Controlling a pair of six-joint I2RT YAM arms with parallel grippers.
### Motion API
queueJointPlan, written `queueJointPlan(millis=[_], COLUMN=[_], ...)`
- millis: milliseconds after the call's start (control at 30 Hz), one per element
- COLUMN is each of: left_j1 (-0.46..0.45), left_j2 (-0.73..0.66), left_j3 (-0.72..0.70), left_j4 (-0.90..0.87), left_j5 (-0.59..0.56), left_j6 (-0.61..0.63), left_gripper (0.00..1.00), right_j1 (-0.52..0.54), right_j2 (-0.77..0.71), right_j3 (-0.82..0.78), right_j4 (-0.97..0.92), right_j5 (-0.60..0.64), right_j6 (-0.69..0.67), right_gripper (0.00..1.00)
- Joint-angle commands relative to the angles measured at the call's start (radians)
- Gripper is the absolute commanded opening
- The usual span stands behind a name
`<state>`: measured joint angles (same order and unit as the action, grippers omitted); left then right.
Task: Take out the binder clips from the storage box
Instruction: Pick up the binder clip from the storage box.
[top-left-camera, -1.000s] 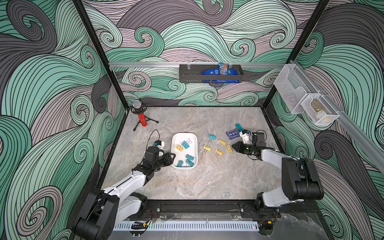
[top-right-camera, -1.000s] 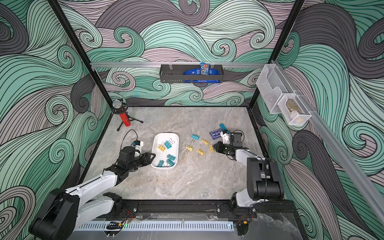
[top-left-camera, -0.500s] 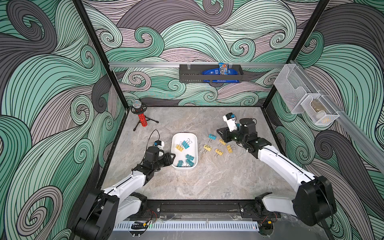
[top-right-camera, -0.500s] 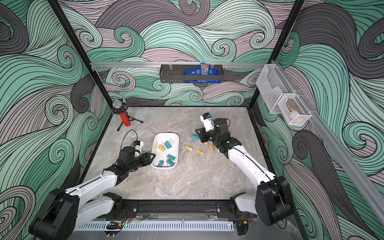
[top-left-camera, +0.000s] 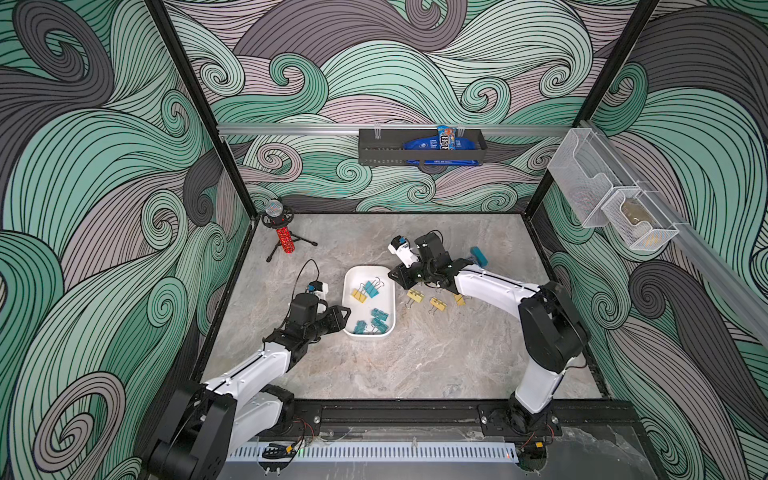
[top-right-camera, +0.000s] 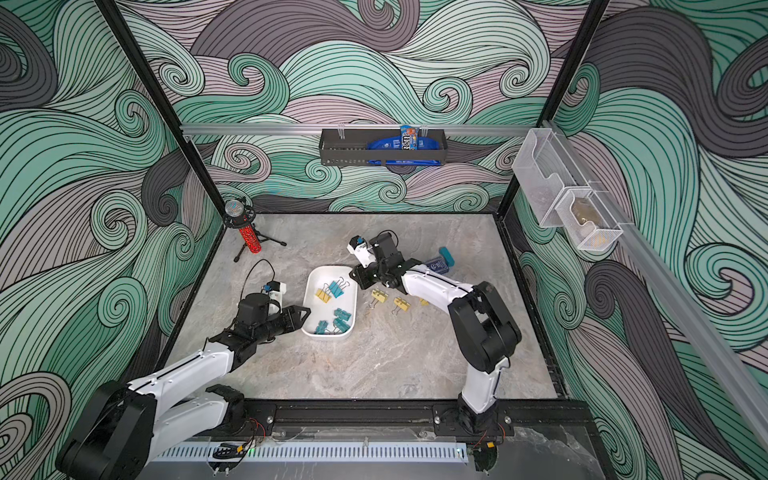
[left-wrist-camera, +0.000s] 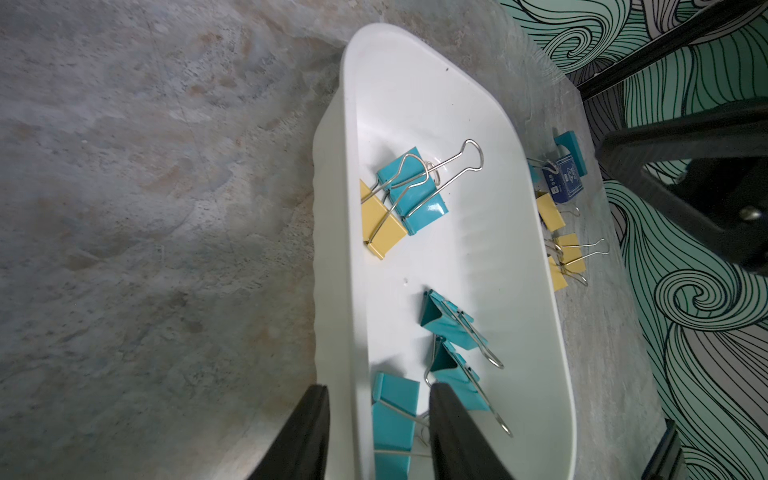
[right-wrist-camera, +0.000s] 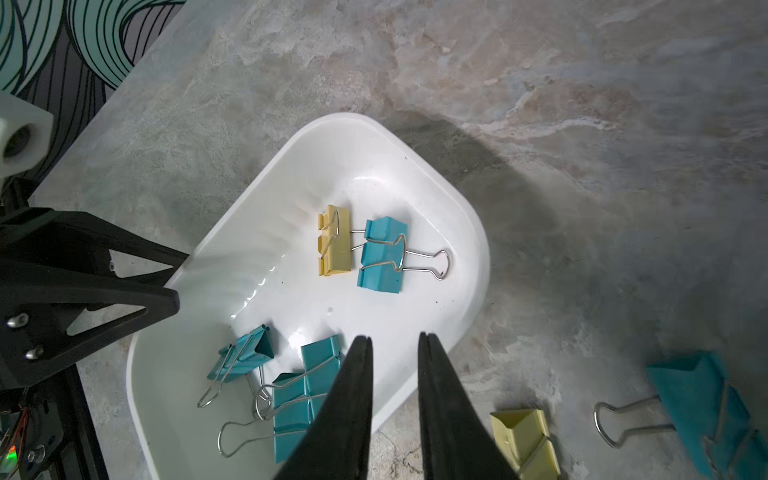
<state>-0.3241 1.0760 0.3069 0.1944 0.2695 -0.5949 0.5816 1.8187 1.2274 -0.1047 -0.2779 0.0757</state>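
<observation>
Black left tool, spread, straddles the near wall of the box, apparently steadying it. Five clips lie inside: four teal, one yellow. Right tool, almost pressed together and empty, now hangs over the box's far end, having swung back from the tabletop's far right within the last second. Yellow clips lie just beside the box. Judgement: one delivery finished, next pick beginning.
</observation>
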Motion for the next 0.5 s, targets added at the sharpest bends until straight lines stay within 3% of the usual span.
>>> queueJointPlan(millis=[0, 467], left_j1=[-0.005, -0.005], left_j2=[0.003, -0.006], left_j3=[0.020, 0.015], left_j4=[-0.003, -0.003], left_j5=[-0.004, -0.001], left_j6=[0.008, 0.007], left_gripper=[0.43, 0.43], right_j1=[0.016, 0.050], right_j2=[0.033, 0.180], right_j3=[0.050, 0.127], right_j4=[-0.003, -0.002], right_j5=[-0.023, -0.017], right_j6=[-0.016, -0.009], right_gripper=[0.23, 0.24])
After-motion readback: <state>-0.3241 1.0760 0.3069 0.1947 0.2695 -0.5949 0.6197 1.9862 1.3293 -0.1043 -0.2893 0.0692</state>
